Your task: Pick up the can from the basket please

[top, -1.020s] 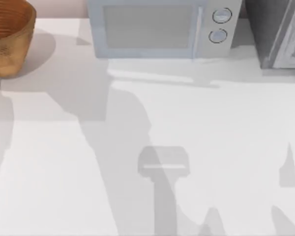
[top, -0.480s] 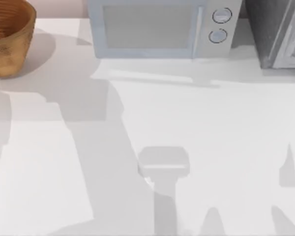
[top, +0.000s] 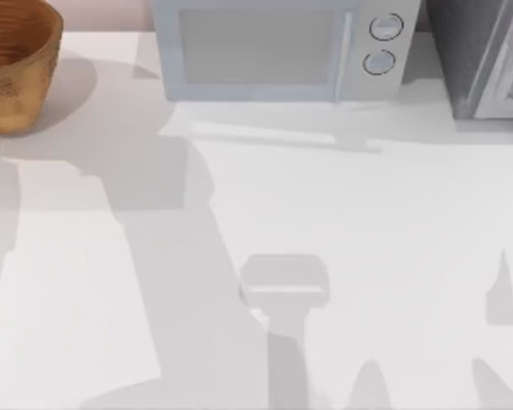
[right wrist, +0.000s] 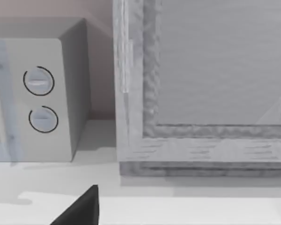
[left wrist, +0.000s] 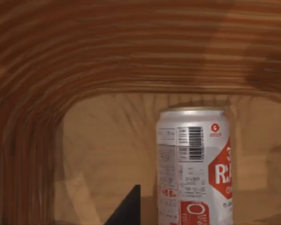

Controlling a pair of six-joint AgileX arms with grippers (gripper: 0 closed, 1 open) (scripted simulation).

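At the tabletop's far-left corner, the woven basket (top: 17, 77) holds the can (left wrist: 194, 164), lying on its side on the smooth tan floor. My left tool (left wrist: 126, 208) is inside beside the smooth printed cylinder; I cannot tell its spread. Nothing is grasped yet; closing and lifting remain. My right tool (right wrist: 79, 208) idles near the microwave (top: 278, 51).

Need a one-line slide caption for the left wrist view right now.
Left wrist camera inside the basket, facing the can lying on its side on the floor, a dark fingertip of the left gripper beside it.
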